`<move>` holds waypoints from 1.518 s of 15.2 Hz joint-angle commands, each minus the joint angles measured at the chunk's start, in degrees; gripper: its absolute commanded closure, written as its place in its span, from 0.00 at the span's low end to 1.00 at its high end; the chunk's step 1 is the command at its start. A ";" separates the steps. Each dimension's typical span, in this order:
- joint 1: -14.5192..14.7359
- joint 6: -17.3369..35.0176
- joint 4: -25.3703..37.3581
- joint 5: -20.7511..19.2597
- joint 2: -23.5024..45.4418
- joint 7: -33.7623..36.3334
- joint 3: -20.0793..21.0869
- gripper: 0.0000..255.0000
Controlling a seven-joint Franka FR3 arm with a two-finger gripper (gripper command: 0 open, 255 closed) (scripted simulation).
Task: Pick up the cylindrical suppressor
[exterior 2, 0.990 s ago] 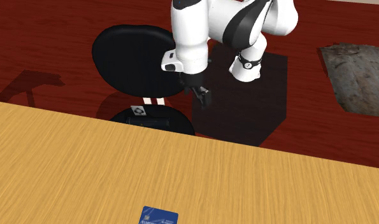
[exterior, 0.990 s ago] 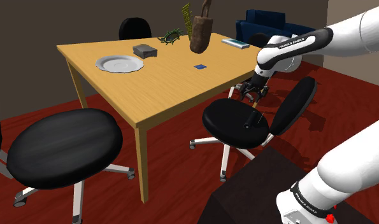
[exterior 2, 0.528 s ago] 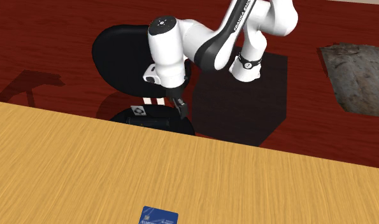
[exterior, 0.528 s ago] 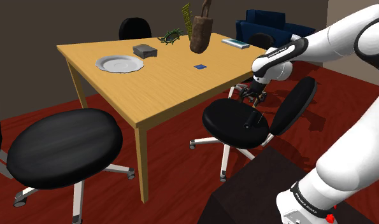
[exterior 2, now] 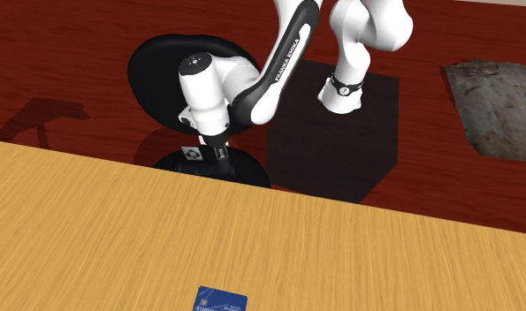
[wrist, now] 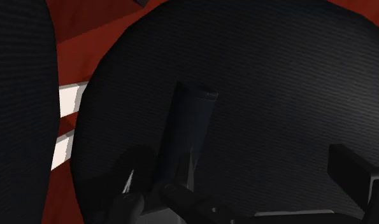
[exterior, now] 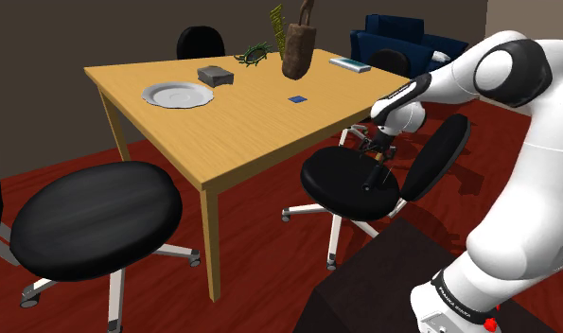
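The suppressor (exterior: pixel 373 178) is a short dark cylinder resting on the black seat (exterior: pixel 338 178) of the office chair beside the table. My black gripper (exterior: pixel 375 143) hangs a little above the seat, pointing down, close to the cylinder. In the wrist view the dark cylinder (wrist: pixel 186 130) lies on the seat (wrist: pixel 277 83) between my fingers, nearer one finger (wrist: pixel 132 173) than the other (wrist: pixel 355 173); neither touches it. The gripper (wrist: pixel 242 184) is open. In the second exterior view the gripper (exterior 2: pixel 221 157) hangs over the seat (exterior 2: pixel 199 163) at the table's far edge.
The wooden table (exterior: pixel 241 128) carries a plate (exterior: pixel 178 95), a grey box (exterior: pixel 215 75), a blue card (exterior: pixel 297 98) and a brown vase (exterior: pixel 298 52). The chair's backrest (exterior: pixel 438 156) rises beside the gripper. A black stool (exterior: pixel 95 219) stands in front, and the stand (exterior: pixel 374 284) is at lower right.
The arm has folded and swung toward the second exterior view's left, bringing the gripper lower over the chair seat near the cylinder. The fingers stayed open.
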 commanded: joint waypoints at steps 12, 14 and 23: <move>-8.80 4.46 15.64 8.10 20.41 1.52 0.04 0.00; -9.12 5.31 16.08 8.52 21.69 1.21 0.48 0.00; -9.87 7.37 16.97 9.43 24.60 0.46 1.52 1.00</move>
